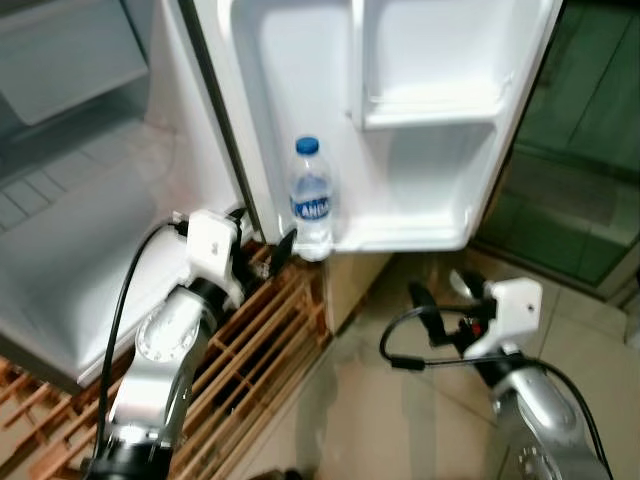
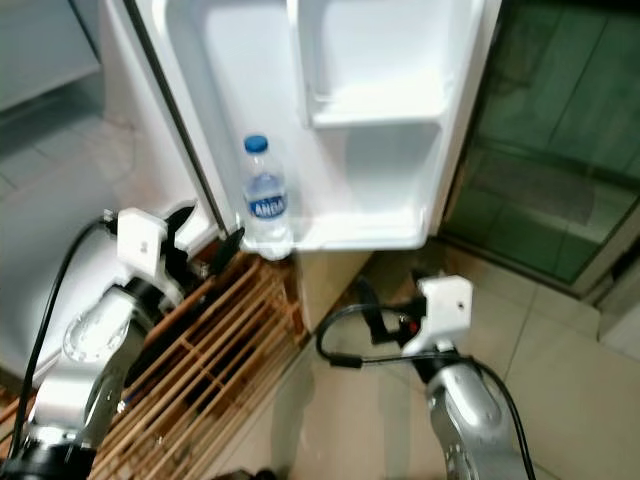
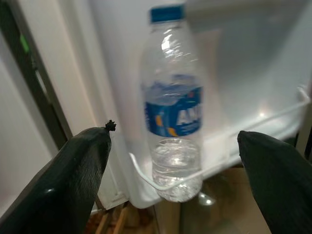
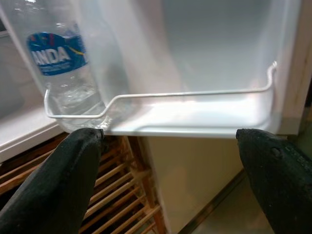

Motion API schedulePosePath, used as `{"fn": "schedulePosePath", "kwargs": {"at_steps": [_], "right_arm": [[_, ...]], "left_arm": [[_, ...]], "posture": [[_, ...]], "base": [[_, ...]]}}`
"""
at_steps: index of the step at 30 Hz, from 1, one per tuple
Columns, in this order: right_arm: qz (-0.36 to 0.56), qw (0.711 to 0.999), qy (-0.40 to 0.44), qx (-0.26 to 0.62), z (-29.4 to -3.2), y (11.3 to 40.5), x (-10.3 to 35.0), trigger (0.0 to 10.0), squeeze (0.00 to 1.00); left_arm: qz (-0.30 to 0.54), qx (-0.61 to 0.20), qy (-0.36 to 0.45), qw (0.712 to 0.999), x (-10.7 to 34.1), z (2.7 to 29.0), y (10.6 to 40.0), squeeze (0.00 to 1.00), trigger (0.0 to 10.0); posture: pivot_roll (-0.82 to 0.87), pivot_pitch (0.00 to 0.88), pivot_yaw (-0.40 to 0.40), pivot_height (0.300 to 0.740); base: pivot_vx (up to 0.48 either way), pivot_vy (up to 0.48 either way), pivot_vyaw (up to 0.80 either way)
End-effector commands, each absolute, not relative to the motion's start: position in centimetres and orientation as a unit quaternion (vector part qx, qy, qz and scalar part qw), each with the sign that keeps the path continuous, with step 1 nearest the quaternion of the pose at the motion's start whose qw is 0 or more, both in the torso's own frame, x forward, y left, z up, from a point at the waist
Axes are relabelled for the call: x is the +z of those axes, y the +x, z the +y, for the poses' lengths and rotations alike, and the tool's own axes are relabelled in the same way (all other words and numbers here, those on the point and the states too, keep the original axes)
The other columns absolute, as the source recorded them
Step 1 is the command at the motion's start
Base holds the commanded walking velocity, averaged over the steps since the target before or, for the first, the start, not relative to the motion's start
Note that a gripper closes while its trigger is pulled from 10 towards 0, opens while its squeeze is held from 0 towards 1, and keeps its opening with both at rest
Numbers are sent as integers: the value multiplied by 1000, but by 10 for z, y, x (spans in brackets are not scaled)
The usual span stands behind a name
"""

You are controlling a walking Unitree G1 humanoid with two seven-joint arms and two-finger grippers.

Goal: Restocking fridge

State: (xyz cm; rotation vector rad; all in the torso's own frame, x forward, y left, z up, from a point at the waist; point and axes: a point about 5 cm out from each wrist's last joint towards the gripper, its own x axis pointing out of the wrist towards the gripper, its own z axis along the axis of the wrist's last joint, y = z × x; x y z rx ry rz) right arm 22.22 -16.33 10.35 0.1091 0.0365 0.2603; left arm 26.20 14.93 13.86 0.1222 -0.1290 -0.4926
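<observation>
Clear glossy plastic bottle (image 1: 311, 200) with blue plastic cap and printed label, smooth white glossy plastic door shelf (image 1: 420, 235), thin white wire rail (image 4: 161, 95), slatted bare wood pallet (image 1: 255, 340), shiny tiled floor (image 1: 400, 420), matt black fingers (image 3: 80, 170), silver metal arms (image 1: 165, 350)

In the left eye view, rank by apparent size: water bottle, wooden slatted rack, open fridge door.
1. fridge door, largest.
2. wooden slatted rack, partly hidden by the left arm.
3. water bottle, smallest, standing in the door's bottom shelf.
</observation>
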Motion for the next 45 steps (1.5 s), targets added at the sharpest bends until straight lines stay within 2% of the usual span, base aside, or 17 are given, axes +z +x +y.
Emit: {"fn": "schedulePosePath", "kwargs": {"at_steps": [1, 5, 9, 13, 15, 17, 19, 20, 21, 25, 29, 45], "right_arm": [[6, 994, 48, 103, -170, 221, 107, 10000, 0], [-2, 999, 20, 41, -180, 230, 106, 10000, 0], [8, 1000, -6, -4, -187, 237, 102, 10000, 0], [32, 998, -33, -31, -192, 238, 94, 10000, 0], [34, 998, -35, -30, -193, 237, 94, 10000, 0], [44, 998, -42, -22, -198, 232, 91, 10000, 0], [46, 998, -43, -22, -200, 232, 91, 10000, 0], [49, 998, -46, -16, -203, 232, 90, 10000, 0], [49, 998, -46, -16, -203, 232, 90, 10000, 0], [50, 998, -47, -4, -204, 242, 89, 10000, 0], [37, 998, -42, 3, -200, 246, 93, 10000, 0], [33, 999, -34, 6, -193, 245, 88, 10000, 0]], "left_arm": [[-38, -223, 115, 967, 129, 154, 257, 0, 10000], [-35, -143, 49, 988, 132, 157, 274, 0, 10000], [-7, -119, 9, 993, 123, 156, 280, 0, 10000], [70, -94, -58, 991, 77, 165, 271, 0, 10000], [88, -101, -57, 989, 65, 172, 260, 0, 10000], [108, -121, -42, 986, 54, 178, 236, 0, 10000], [104, -123, -36, 986, 55, 177, 234, 0, 10000], [97, -113, -16, 989, 59, 174, 235, 0, 10000], [97, -113, -16, 989, 59, 174, 235, 0, 10000], [53, -111, -24, 992, 67, 162, 248, 0, 10000], [44, -116, -24, 992, 70, 159, 251, 0, 10000], [32, -99, -13, 995, 88, 147, 282, 0, 10000]], "posture": [[-123, 0, 94, 740], [-129, 0, 105, 740], [-130, 0, 103, 740], [-145, 0, 94, 740], [-151, 0, 89, 740], [-152, 0, 52, 740], [-152, 0, 52, 740], [-141, 0, 20, 740], [-141, 0, 20, 740], [-131, 0, 8, 740], [-130, 0, 16, 740], [-142, 0, 51, 740]], "base": [[0, 0, 0], [0, 0, 0], [0, 0, 0], [0, 0, 0], [0, 0, 0], [0, 0, 0], [0, 0, 0], [0, 0, 0], [0, 0, 0], [0, 0, 0], [0, -480, 0], [47, -448, 635]]}}
